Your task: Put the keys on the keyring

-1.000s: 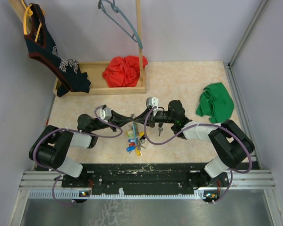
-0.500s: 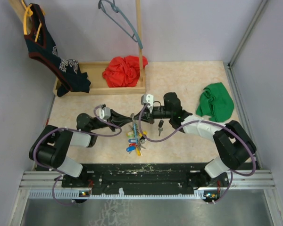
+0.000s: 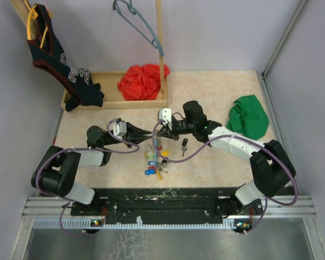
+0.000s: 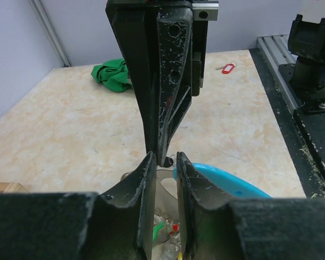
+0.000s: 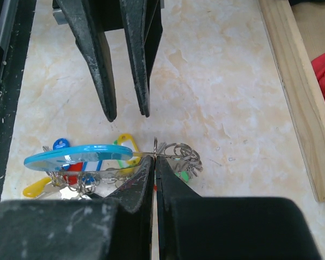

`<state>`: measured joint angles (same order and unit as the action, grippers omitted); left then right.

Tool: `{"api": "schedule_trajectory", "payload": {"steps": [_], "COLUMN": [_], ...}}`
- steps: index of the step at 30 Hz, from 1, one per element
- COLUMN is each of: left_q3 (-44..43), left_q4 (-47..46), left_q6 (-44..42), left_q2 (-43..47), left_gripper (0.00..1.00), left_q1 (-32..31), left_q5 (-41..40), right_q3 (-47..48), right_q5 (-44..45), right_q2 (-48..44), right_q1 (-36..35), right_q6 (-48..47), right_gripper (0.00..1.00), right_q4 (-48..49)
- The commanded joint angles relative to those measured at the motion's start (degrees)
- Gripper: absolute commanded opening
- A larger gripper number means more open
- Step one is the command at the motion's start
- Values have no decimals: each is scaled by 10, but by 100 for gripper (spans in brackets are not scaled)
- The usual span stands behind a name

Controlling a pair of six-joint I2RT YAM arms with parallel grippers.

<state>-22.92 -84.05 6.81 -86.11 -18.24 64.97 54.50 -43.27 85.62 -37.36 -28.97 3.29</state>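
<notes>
Step in hand: judged to be threading; the hoop is held up between the two arms, with most keys (image 3: 154, 160) hanging in a cluster at 6 o'clock of the fingertips.
Right gripper (image 5: 154, 162): fingers pressed together, pinching the thin grey wire of the keyring (image 5: 78, 154) just beside its light-blue section (image 4: 222, 183).
Left gripper (image 4: 166, 162): fingers spread narrowly with nothing seen clamped; its tips sit just at 12 o'clock of the hoop in the right wrist view, facing the right gripper.
Loose keys: a black-headed key (image 3: 184, 143) lies on the table at 4 o'clock of the right gripper, apart from the cluster. A red-tagged key (image 4: 226, 67) lies well apart near the right arm's base.
Technique: keep the right pinch firm so the wire end does not rotate. Bring the left fingers squarely onto the hoop before any release. Keep the hung keys away from the open end.
Risk: the wire is thin and may slip in the pinch, and the hanging keys may slide off.
Wooden tray (image 3: 116, 104): at 11 o'clock on the table; it holds a crumpled red cloth (image 3: 141, 81), and a dark garment (image 3: 81, 86) drapes over its left end.
Outside the tray: a green cloth (image 3: 248, 116) lies at 3 o'clock.
</notes>
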Motion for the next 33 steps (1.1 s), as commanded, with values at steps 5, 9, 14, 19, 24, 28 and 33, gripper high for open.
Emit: {"api": "schedule_trajectory", "payload": {"steps": [5,9,14,19,24,28,33], "left_q3": [-22,-38,-46,-56,-64,-74,-82], "left_q4": [135,201,224,266,306,349,371], "left_q6": [-108,-143,-159,-183,-215,-246,-262], "left_q2": [40,52,61,68,83,93,97], "left_gripper": [34,35,35,33,31,30,26], "left_q1": [-7,-8,-9,-9,-9,-9,-10], "left_q5": [-21,-25,-24,-11,-6,-3,2], "right_q3": [46,56,72,87,103,121,135], "right_q5": [14,22,26,27,25,22,23], "right_q2": [-36,-38,-38,-39,-38,-34,-29], "right_q1": [-13,-17,-24,-28,-30,-31,-33], "right_q6": [-40,-51,-65,-80,-101,-117,-128], "right_gripper": [0,0,0,0,0,0,0], "right_q4": [-31,-42,-57,-69,-90,-115,-136]}}
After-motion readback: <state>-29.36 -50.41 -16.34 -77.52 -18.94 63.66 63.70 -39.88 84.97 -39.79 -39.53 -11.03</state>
